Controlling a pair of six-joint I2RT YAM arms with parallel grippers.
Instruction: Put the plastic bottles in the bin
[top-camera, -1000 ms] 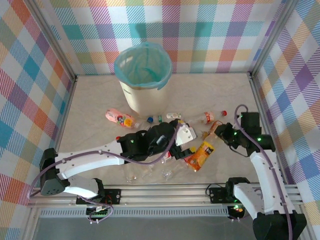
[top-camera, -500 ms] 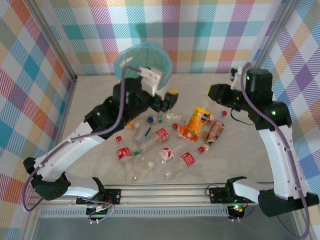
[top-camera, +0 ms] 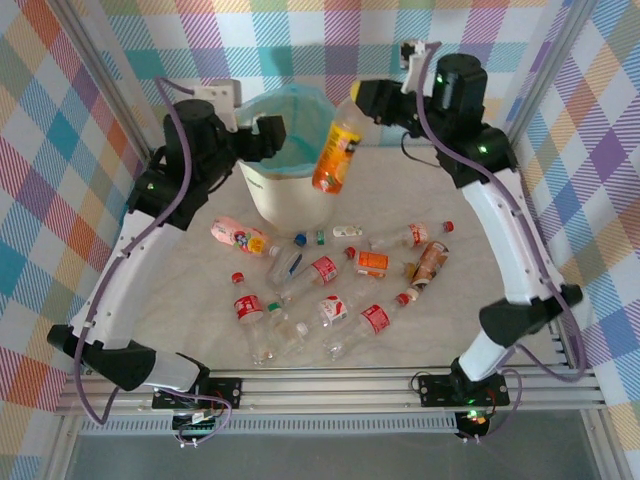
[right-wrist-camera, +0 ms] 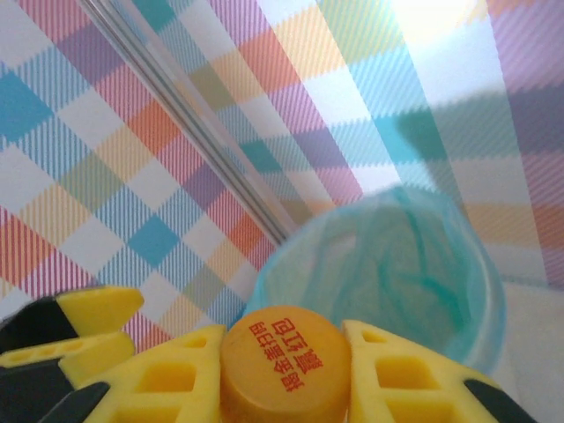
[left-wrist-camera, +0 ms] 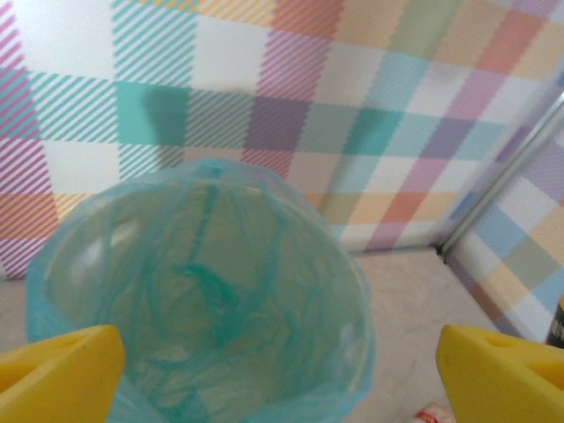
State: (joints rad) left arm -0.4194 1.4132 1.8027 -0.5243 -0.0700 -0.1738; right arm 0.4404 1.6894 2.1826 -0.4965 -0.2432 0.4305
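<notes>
Since a second ago we have swung both arms up from the table (top-camera: 180, 290): our right gripper (top-camera: 353, 103) is clamped tight on the cap of an orange bottle (top-camera: 336, 152), which hangs at the right rim of the bin (top-camera: 275, 195), so letting go over the mouth should drop it in. Our left gripper (top-camera: 268, 136) is spread wide and empty above the left rim, while the other plastic bottles (top-camera: 322, 272) lie scattered before the bin.

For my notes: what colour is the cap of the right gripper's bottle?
Cap of the bottle: orange with red print; right wrist view shows it best.
</notes>
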